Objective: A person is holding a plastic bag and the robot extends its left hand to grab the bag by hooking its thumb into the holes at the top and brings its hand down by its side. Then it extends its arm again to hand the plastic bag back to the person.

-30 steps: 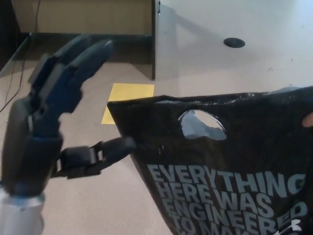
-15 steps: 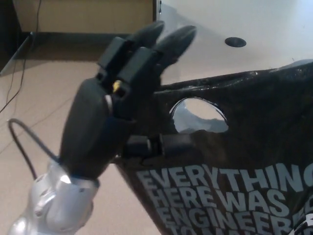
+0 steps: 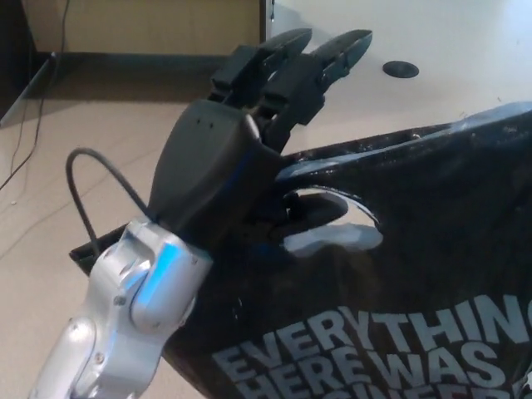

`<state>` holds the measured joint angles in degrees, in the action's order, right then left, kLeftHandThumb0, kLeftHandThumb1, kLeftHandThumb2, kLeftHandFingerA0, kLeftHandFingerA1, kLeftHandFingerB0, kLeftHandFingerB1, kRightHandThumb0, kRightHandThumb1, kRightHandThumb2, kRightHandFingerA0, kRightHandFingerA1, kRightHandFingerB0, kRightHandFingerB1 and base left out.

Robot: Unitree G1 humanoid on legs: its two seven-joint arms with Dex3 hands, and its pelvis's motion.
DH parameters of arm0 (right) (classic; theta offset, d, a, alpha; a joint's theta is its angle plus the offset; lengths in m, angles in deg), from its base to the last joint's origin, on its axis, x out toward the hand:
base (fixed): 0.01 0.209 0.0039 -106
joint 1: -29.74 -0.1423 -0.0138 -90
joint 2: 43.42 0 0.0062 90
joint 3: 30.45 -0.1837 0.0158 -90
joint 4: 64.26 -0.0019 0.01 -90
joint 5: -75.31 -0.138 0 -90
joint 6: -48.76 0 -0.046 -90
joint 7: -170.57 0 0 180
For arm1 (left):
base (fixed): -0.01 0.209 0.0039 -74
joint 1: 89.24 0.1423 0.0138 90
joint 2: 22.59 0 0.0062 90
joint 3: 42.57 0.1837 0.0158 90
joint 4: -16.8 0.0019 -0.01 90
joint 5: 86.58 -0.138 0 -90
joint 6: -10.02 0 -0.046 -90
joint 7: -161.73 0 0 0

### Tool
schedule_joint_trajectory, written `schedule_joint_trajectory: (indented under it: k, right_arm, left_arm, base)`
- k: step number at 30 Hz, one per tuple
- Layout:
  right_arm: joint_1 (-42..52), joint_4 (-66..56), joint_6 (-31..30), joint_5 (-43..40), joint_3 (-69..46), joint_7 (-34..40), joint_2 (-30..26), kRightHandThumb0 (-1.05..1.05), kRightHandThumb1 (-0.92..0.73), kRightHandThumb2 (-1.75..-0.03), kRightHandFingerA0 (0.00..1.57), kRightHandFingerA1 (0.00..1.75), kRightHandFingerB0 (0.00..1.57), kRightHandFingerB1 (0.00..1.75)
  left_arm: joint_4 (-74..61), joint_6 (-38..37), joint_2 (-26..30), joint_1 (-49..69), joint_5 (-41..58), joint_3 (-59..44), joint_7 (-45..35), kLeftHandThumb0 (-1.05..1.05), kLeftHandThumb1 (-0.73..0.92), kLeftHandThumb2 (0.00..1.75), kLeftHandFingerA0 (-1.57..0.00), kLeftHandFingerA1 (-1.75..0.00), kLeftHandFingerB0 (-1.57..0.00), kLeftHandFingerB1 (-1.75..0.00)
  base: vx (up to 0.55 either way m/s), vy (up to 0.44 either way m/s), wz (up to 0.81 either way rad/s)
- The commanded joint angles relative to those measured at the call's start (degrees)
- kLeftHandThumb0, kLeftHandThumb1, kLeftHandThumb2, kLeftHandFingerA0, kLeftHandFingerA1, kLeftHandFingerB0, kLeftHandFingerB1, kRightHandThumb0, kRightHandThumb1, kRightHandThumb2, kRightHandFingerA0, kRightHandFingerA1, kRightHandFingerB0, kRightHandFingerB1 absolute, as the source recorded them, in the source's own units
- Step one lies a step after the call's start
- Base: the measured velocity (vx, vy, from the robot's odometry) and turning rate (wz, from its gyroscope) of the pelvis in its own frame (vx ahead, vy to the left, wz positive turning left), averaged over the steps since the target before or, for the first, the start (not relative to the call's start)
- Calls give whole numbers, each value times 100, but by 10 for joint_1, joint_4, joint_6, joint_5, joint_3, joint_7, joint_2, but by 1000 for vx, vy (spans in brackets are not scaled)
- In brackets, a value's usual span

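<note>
A black plastic bag (image 3: 416, 274) with white lettering fills the lower right of the head view, its top edge running up to the right. Its oval handle hole (image 3: 337, 229) shows pale. My left hand (image 3: 249, 141) reaches in from the lower left on a silver forearm. The thumb (image 3: 314, 208) pokes into the handle hole. The two fingers (image 3: 307, 62) stick out straight above the bag's top edge, apart from the thumb, so the hand is open. No person's hand shows holding the bag. My right hand is out of the picture.
A white tabletop (image 3: 449, 41) with a black round grommet (image 3: 400, 69) lies behind the bag. A wooden panel (image 3: 141, 25) stands at the top left above a beige floor. A black cable (image 3: 83, 183) loops off my wrist.
My left hand has moved right and forward over the bag's corner. The thumb went from the bag's left edge into the handle hole. The bag's left side sank lower.
</note>
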<state>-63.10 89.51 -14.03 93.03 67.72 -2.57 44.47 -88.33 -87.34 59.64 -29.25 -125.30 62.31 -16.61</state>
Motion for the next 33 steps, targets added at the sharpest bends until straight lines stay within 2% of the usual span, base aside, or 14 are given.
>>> schedule_joint_trajectory:
  k: [1, 7, 8, 17, 18, 22, 25, 27, 28, 29, 30, 31, 32, 33]
  right_arm:
    - [5, 6, 10, -1, -2, 5, -11, -27, -68, -60, 80, 52, 65, 46]
    - [5, 7, 12, 0, -1, 3, -11, -28, -68, -60, 78, 51, 63, 45]
    - [6, 9, 12, -2, -3, 2, -10, -27, -68, -60, 78, 51, 63, 45]
    - [4, 10, 8, -11, -9, -4, -6, -29, -68, -60, 80, 53, 64, 45]
    - [3, 8, 6, -8, -7, -2, -7, -30, -68, -61, 80, 51, 64, 45]
    - [3, 6, 14, -2, -3, 4, -9, -29, -68, -60, 79, 51, 64, 46]
    - [1, 4, 15, -3, -4, 3, -7, -29, -68, -60, 78, 51, 64, 46]
    - [4, -1, 17, -7, -6, 0, -6, -28, -68, -60, 79, 51, 65, 47]
    - [4, -1, 18, -7, -6, 0, -5, -29, -68, -60, 80, 51, 66, 47]
    - [3, -2, 18, -6, -5, 1, -6, -29, -68, -60, 80, 51, 66, 47]
    - [4, -3, 19, -6, -5, 2, -6, -29, -68, -60, 80, 51, 66, 47]
    - [2, -3, 16, -5, -5, 1, -7, -29, -68, -60, 80, 51, 64, 46]
    - [0, -2, 13, -6, -6, 0, -8, -30, -69, -61, 79, 51, 65, 46]
    - [-2, -2, 9, -6, -6, -2, -9, -30, -69, -61, 79, 51, 65, 46]
  left_arm:
    - [24, 33, 0, -25, -44, 1, 8, -32, 32, 88, 0, -49, 0, -48]
    - [29, 36, -4, -28, -57, 6, 13, -32, 31, 88, 0, -48, 0, -48]
    - [32, 36, -7, -29, -60, 9, 16, -60, 43, 69, -15, -40, -9, -35]
    - [90, 30, -44, -51, -81, 37, 64, -53, 44, 70, -33, -45, -17, -38]
    - [108, 27, -53, -58, -85, 43, 78, -47, 52, 56, -42, -38, -22, -30]
    - [140, 27, -70, -70, -92, 55, 99, -54, 42, 69, -33, -45, -16, -38]
    - [159, 33, -86, -76, -97, 62, 111, -54, 41, 69, -33, -45, -17, -38]
    - [175, 37, -94, -80, -108, 71, 124, -52, 43, 68, -35, -45, -19, -38]
    - [183, 32, -95, -83, -107, 71, 133, -42, 56, 58, -47, -40, -24, -31]
    - [194, 22, -97, -88, -103, 71, 149, -30, 68, 60, -71, -88, -32, -31]
    - [204, 12, -99, -92, -99, 70, 164, -30, 68, 60, -71, -88, -32, -31]
    - [220, -12, -95, -101, -87, 64, 179, -16, 79, 63, -112, -95, -50, -36]
    - [230, -27, -91, -107, -83, 61, 195, -14, 79, 69, -112, -121, -62, -43]
    - [238, -39, -88, -111, -84, 59, 211, -14, 79, 69, -112, -121, -62, -43]
  base:
    - [0, 0, 0]
    - [0, 0, 0]
    - [0, 0, 0]
    - [0, 0, 0]
    - [0, 0, 0]
    - [0, 0, 0]
    - [0, 0, 0]
    - [0, 0, 0]
    - [0, 0, 0]
    - [0, 0, 0]
    - [0, 0, 0]
    - [0, 0, 0]
    - [0, 0, 0]
    - [0, 0, 0]
